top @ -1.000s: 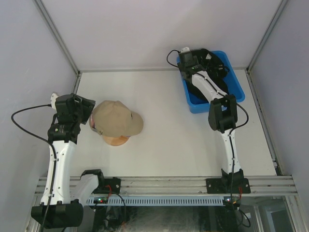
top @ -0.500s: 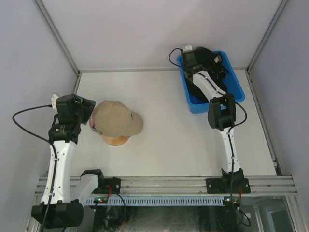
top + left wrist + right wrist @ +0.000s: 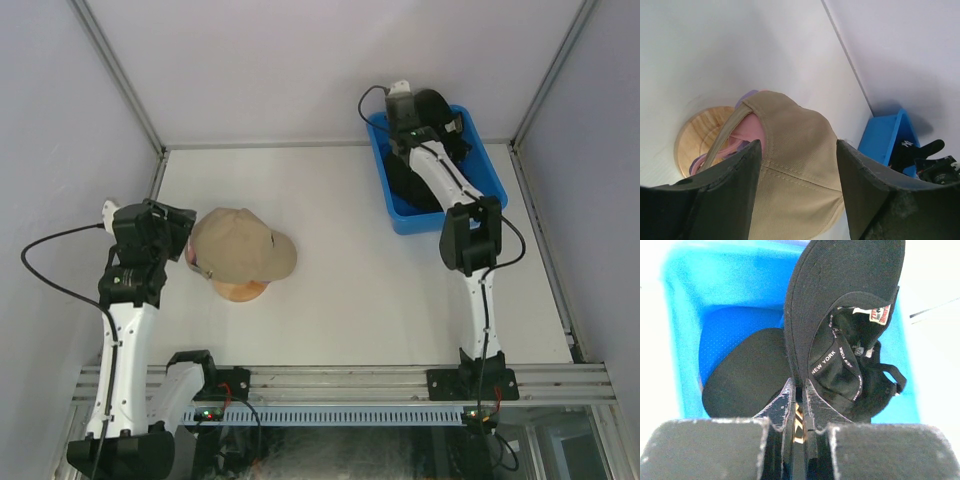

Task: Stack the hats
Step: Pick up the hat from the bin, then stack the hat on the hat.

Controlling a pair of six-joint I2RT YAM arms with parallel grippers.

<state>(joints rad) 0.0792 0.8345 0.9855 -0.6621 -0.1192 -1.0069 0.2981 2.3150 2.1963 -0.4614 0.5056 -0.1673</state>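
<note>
From above, you see the tan cap (image 3: 240, 248) near the left edge of the table (image 3: 380, 290). It sits on the round wooden stand (image 3: 240, 291) and hides most of it. Your left gripper (image 3: 183, 240) is just beside the cap's left side. The blue bin (image 3: 415, 223) is at the far right corner. Your right arm (image 3: 440, 175) reaches into it and covers part of it. A black cap (image 3: 438, 103) is at the bin's far end. Another dark shape (image 3: 405, 180) lies in the bin, and it is hard to tell what it is.

From the left wrist, your left fingers (image 3: 740, 180) are wide open and hold nothing. Between them is the tan cap. A pink cap (image 3: 752, 132) and a bit of a lavender cap (image 3: 747, 95) peek out under it, mostly hidden. Far off, the bin and the black cap's small white mark show.

From the right wrist, your right fingers (image 3: 785, 400) are pinched tight on the edge of the black cap's brim. You see inside the cap, with the words "NEW YORK". The dark rounded shape lies below it in the bin.
</note>
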